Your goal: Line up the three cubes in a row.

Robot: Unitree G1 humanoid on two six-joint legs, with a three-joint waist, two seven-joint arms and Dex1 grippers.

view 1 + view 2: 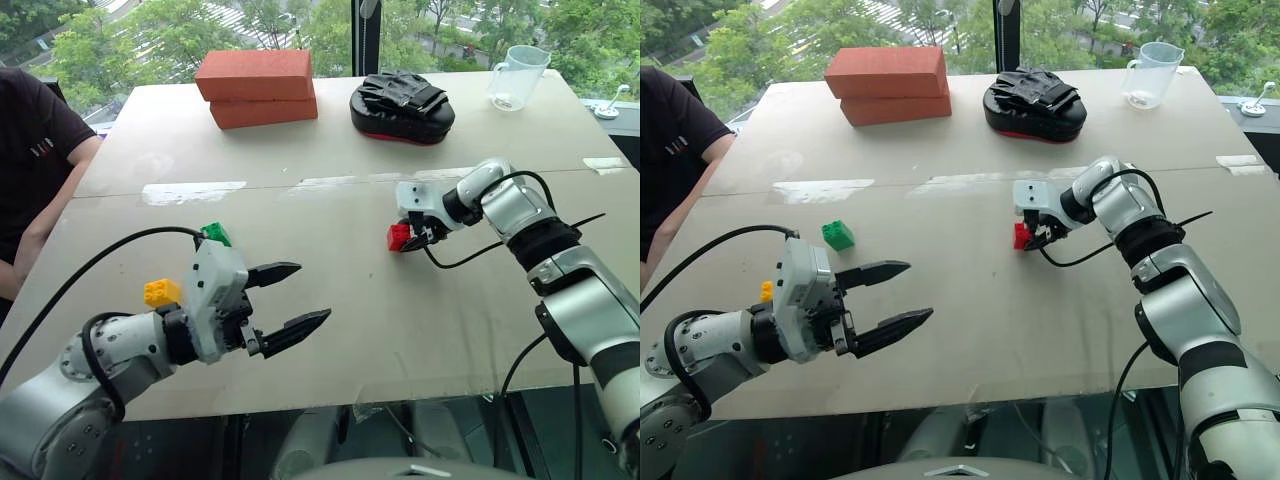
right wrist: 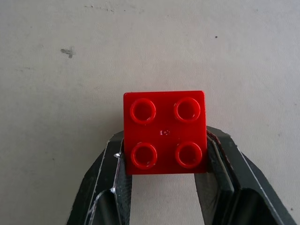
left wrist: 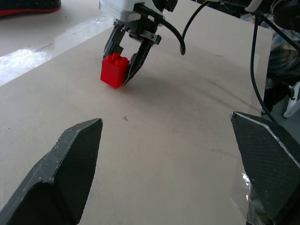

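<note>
Across the pale wooden tabletop we see our right arm bent inward, its pincer angled down and clamped on the small red studded plastic cube, which rests on the surface. Our left pincer hovers level, spread wide, near the green studded cube and yellow studded cube.

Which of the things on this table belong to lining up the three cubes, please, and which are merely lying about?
Belonging to the job:
- small red studded plastic cube, clamped in the right tool
- small green studded plastic cube
- small yellow studded plastic cube

Lying about:
- two stacked orange-red bricks
- black padded mitt
- clear plastic measuring jug
</note>
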